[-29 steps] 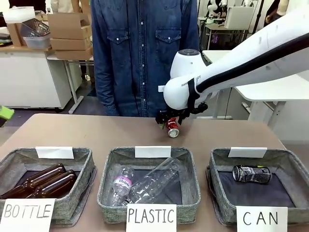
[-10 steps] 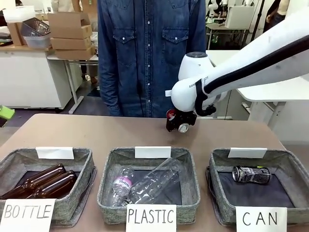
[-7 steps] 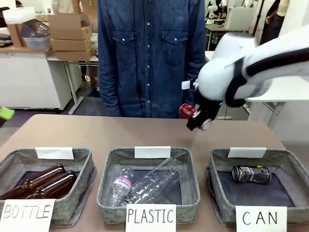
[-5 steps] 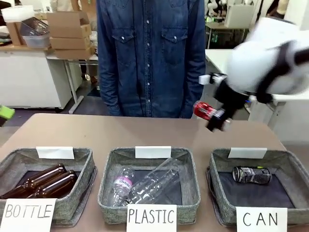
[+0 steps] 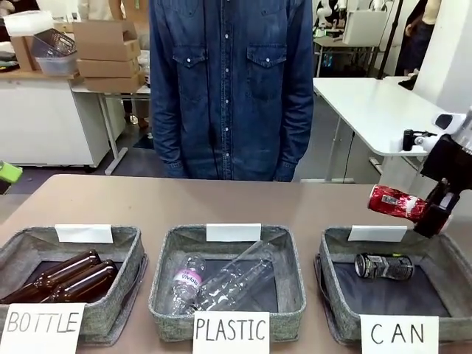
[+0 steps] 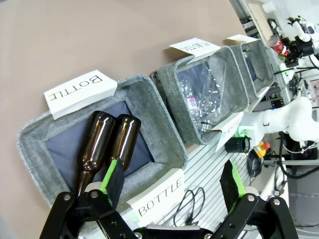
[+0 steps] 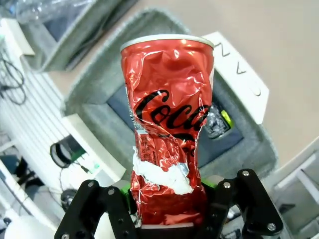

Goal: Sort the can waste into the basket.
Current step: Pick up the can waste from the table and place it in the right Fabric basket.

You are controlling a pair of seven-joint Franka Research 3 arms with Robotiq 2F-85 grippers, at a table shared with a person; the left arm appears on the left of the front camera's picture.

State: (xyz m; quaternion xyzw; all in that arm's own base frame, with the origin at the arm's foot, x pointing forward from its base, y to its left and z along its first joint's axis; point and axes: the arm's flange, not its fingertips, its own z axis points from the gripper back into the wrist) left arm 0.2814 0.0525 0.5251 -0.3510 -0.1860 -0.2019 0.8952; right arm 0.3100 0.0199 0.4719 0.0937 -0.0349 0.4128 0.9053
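The right tool [image 5: 428,214] clamps the dented red can [image 5: 396,201] in the air at 12 o'clock above the CAN basket [image 5: 335,295], where the black can [image 5: 383,265] lies. The left tool [image 6: 172,179] gapes wide.

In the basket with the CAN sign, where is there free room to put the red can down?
In the CAN basket, the black can lies by the far wall. The dark floor between it and the near wall is bare. The right pincer holds the red can above the far rim.

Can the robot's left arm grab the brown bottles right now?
Probably yes. The open left gripper hangs high up and off to the side of the brown bottles, which lie uncovered in the BOTTLE basket with nothing between.
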